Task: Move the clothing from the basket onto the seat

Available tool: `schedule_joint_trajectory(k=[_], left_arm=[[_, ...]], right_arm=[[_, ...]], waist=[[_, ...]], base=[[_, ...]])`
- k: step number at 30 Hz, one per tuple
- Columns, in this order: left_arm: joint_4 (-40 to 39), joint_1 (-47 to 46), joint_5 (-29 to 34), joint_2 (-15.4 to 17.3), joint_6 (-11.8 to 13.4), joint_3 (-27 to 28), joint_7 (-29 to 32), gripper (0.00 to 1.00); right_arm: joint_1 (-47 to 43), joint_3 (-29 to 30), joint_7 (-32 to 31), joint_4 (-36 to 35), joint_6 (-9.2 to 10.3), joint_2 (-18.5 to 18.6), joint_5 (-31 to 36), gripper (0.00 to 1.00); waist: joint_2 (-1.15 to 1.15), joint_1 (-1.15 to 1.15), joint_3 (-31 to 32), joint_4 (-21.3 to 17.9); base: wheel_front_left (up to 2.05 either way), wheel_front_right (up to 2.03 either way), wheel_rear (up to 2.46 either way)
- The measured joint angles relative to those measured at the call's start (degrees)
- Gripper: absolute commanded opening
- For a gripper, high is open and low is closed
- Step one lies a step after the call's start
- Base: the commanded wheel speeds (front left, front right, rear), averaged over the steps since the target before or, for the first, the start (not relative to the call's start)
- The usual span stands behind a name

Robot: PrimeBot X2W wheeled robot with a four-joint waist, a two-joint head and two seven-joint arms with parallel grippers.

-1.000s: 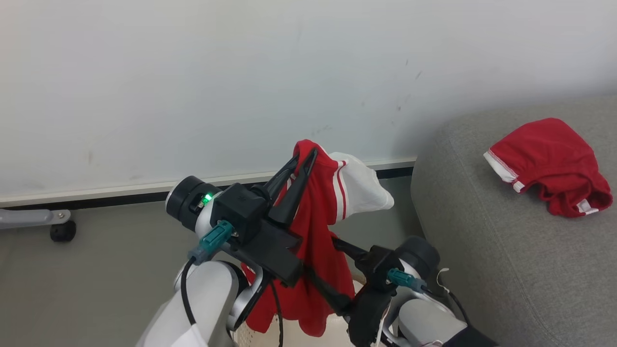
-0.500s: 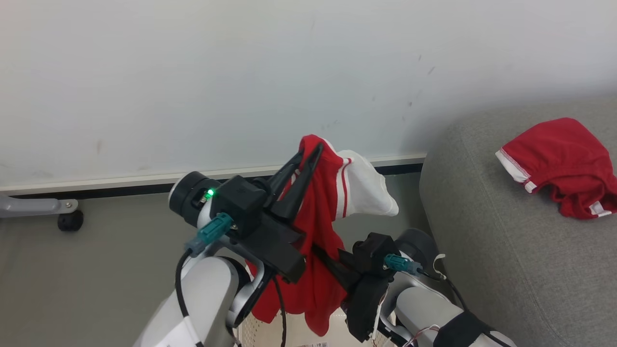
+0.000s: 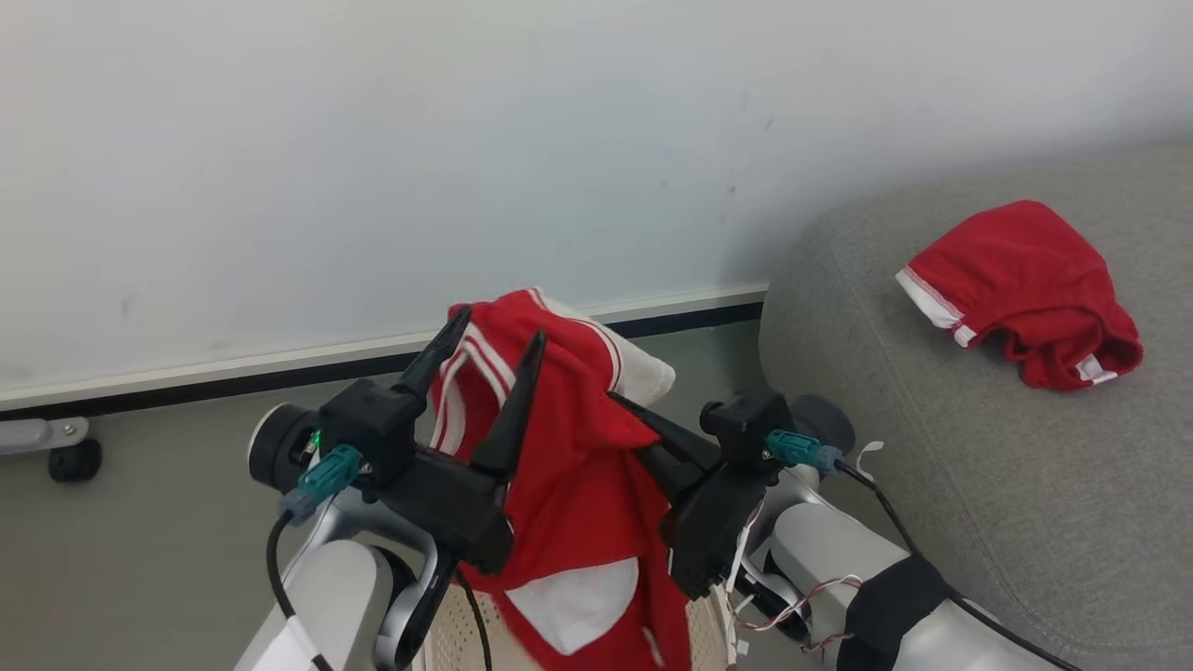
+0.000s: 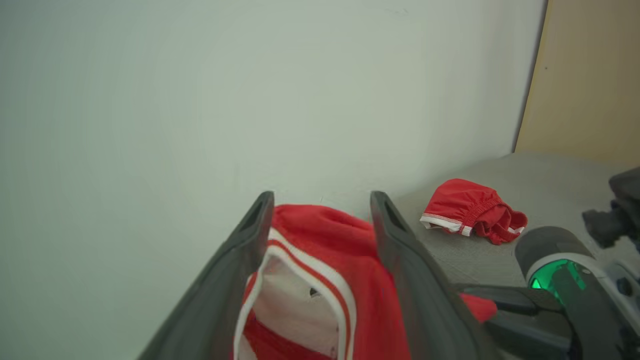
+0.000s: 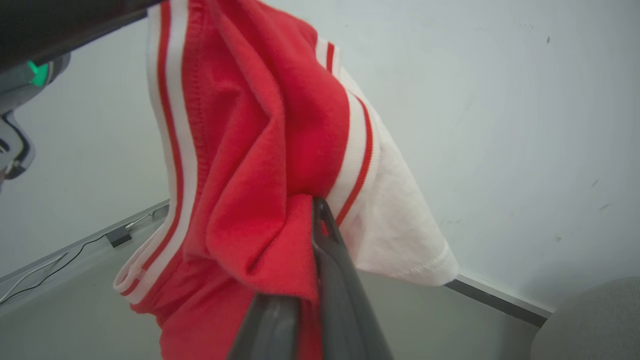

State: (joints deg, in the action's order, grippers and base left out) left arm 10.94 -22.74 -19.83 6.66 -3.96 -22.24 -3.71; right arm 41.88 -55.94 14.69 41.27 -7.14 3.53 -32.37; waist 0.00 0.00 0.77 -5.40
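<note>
The garment in hand hangs in the lower middle of the head view. It is above the basket, whose cream perforated wall shows at the bottom edge. The right end effector is closed tight on a fold of the red cloth. In the right wrist view its two dark fingers meet with the fabric squeezed between them. The left end effector stands wide. The striped edge of the garment lies loose between its fingers and spreads past one of them, not pinched. A second red garment lies crumpled on the seat at the upper right.

I think the danger is in that loose drape. If the right arm carries the cloth toward the seat, the hem may catch on a pointed left finger and be pulled out of the single pinch. The hold is only on one fold, and the long lower part hangs free, so the weight could make it slip. Then it would fall back into the basket or onto the floor between basket and seat. Its lower part hangs close to the basket, so it could also snag on the rim.

The garment is a soft knitted fabric, red with white stripes and a white panel, and it folds heavily. The seat is light grey woven upholstery with rounded edges. The basket is hard plastic with small holes.
</note>
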Motion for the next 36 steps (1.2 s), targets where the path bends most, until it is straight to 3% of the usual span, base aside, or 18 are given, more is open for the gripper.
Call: schedule_joint_trajectory(k=[17,36], left_arm=[[0.9,10.6,-1.1,0.3,0.4,-1.4,-3.0,1.00],[0.0,14.9,-0.7,-1.8,0.4,-6.5,-4.9,1.00]], right_arm=[[0.6,6.9,0.0,-2.6,0.18,6.3,-0.3,0.00],[-4.6,11.8,0.0,-11.9,4.08,15.9,2.2,0.00]], waist=[[0.00,0.00,0.5,-8.3],[0.00,-0.01,0.9,-22.3]], base=[[0.00,0.00,0.00],[0.00,0.00,0.00]])
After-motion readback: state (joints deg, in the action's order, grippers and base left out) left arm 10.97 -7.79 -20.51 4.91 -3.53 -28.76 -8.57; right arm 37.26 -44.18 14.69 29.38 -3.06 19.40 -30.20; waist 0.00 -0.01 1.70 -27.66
